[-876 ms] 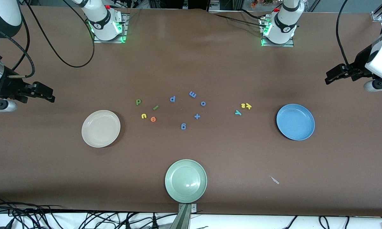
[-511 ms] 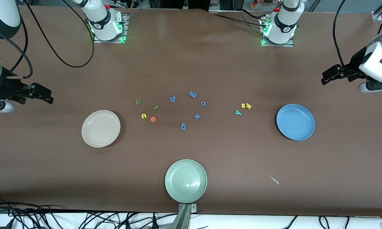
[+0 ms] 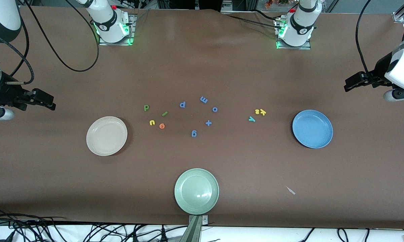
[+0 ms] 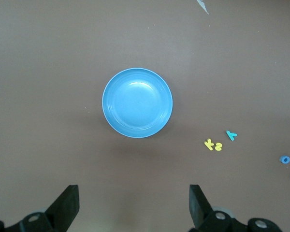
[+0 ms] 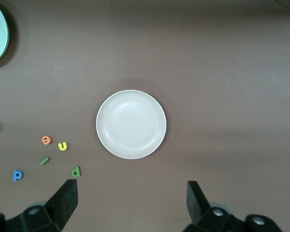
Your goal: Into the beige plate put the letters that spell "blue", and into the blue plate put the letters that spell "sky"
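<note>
The beige plate lies toward the right arm's end. Beside it are the olive d, dark green bar, yellow u and orange e. The blue plate lies toward the left arm's end, beside the yellow s and k and the teal y. My right gripper hangs open over bare table near the beige plate. My left gripper hangs open over bare table near the blue plate. Both hold nothing.
Several all-blue letters and a plus sign lie mid-table between the two letter groups. A pale green plate sits at the table edge nearest the front camera. A small pale scrap lies beside it, toward the left arm's end.
Both arms shifted slightly at their ends of the table, the left one out and back. Letters and plates have not moved. Both grippers stayed open.
</note>
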Robot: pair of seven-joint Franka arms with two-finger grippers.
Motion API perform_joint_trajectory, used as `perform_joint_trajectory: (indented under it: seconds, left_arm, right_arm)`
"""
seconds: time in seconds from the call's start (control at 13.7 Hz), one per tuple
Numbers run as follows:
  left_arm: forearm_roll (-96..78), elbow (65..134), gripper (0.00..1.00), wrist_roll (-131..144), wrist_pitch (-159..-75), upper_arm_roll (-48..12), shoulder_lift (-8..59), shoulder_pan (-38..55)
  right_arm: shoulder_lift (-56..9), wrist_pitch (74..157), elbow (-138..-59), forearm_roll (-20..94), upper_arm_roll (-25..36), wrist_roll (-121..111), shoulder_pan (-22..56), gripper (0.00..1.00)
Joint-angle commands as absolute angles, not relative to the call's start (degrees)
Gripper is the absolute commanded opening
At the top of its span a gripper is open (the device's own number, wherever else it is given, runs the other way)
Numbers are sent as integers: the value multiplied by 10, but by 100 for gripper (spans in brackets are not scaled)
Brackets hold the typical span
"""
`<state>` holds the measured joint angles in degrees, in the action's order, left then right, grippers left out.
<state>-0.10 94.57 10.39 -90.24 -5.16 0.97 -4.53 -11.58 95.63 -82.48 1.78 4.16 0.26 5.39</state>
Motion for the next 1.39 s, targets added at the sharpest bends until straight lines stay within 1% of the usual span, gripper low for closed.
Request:
perform_joint_trajectory:
  seconds: [0.0, 1.02, 1.31]
  left_arm:
    - [13, 944, 100, 95, -904, -54, 10, -47]
    - [3, 944, 100, 98, -895, -54, 16, -50]
    - [4, 943, 100, 101, -896, -54, 22, -48]
  right_arm:
    - [-120, 955, -816, 23, 41, -4, 49, 100]
    - [-118, 953, -815, 20, 42, 1, 49, 100]
    - [-118, 923, -820, 21, 40, -1, 50, 100]
